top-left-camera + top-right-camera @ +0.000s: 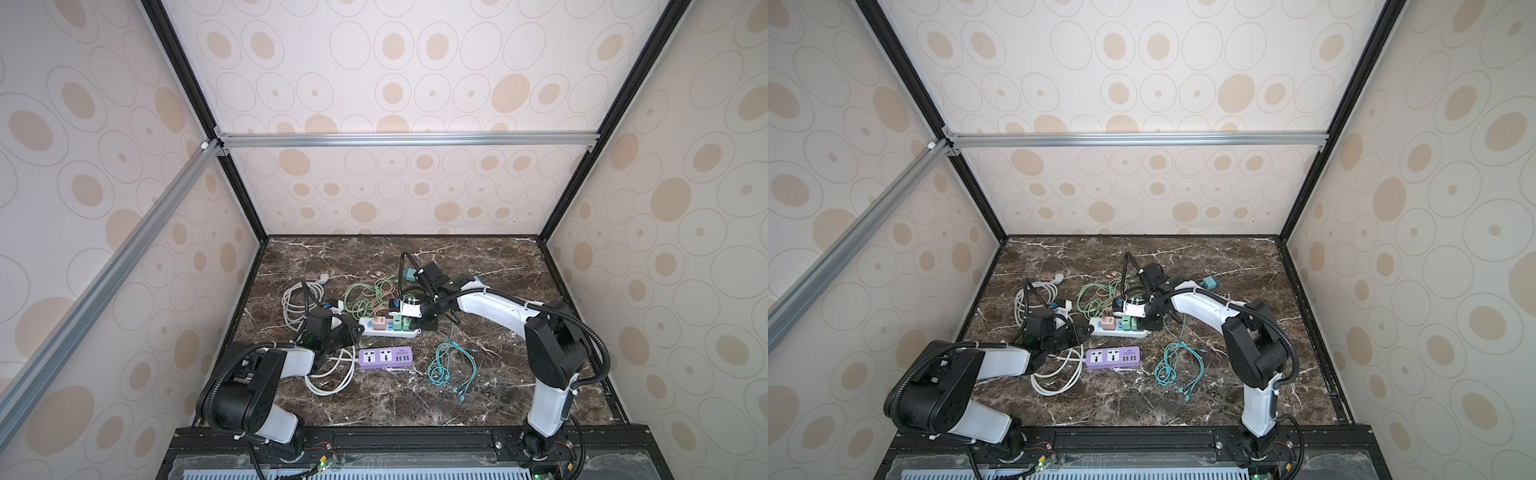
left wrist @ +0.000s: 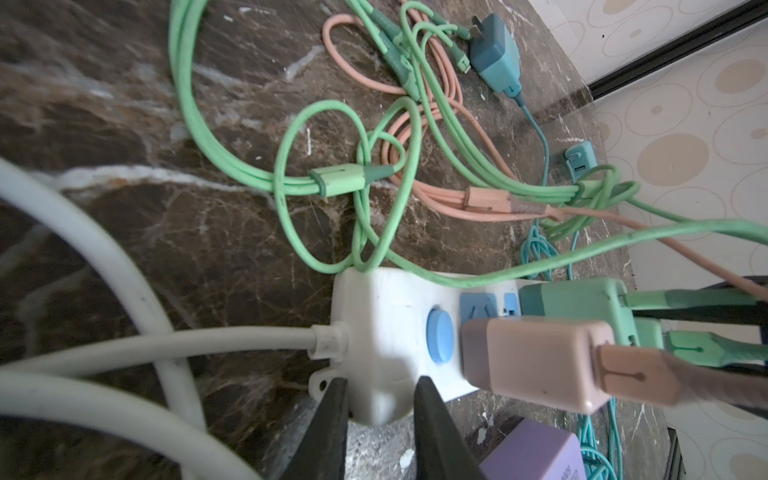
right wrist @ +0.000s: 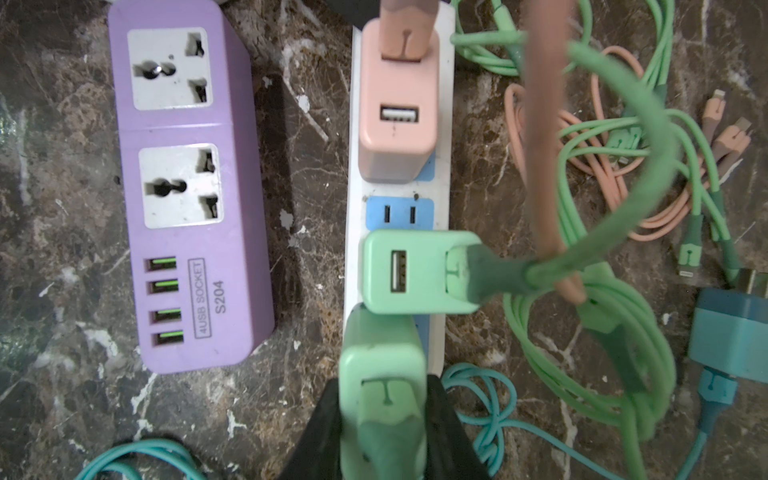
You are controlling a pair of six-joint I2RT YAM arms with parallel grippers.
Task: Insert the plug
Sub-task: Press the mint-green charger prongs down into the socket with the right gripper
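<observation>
Prongs of green plug (image 3: 382,361) unseen

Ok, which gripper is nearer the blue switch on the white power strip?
Left. The left gripper clamps the power strip at its cord end, right beside the blue switch. The right gripper holds a green charger at the opposite end.

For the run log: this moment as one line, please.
left hand: shut on strip | right hand: shut on green charger | seating: unclear

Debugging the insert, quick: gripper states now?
Left gripper: closed on white power strip, cord end.
Right gripper: closed on green USB charger, outermost on strip.
</observation>
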